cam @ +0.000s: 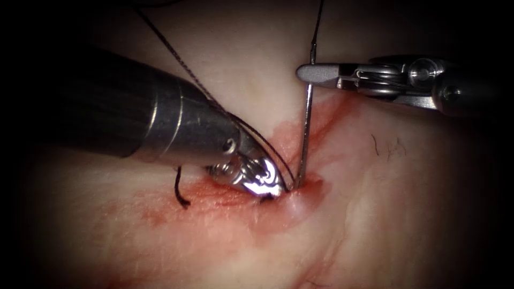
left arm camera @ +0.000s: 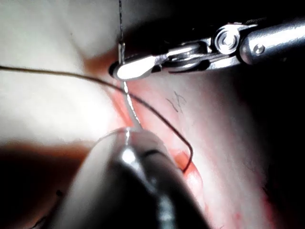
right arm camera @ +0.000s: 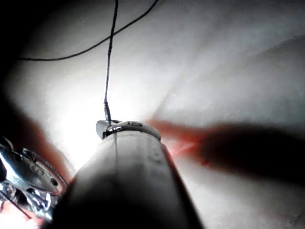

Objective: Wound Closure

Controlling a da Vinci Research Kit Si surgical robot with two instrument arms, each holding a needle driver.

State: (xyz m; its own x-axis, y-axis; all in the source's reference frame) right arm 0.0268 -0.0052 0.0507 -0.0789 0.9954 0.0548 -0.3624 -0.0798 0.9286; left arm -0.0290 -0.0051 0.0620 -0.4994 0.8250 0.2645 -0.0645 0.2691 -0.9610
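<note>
The right tool (cam: 308,74) is clamped on the needle (cam: 305,139) near its thread end, point sunk in the tissue (cam: 417,203) at the cut (cam: 300,192). The left tool (cam: 278,188) presses beside it, jaws unreadable; closure looks unfinished, one cut thread end (cam: 179,190) to the left

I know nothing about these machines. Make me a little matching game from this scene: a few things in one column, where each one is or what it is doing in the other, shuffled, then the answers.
Things:
1. right gripper
2. left gripper
3. needle
4. cut end of thread

Places or states:
A. dark stub poking out of the tissue, left of the grippers
B. down at the cut, by the needle's lower end
C. shut on the needle near its thread end
D. stands steeply, lower end in the tissue

Pairs: 1-C, 2-B, 3-D, 4-A
</note>
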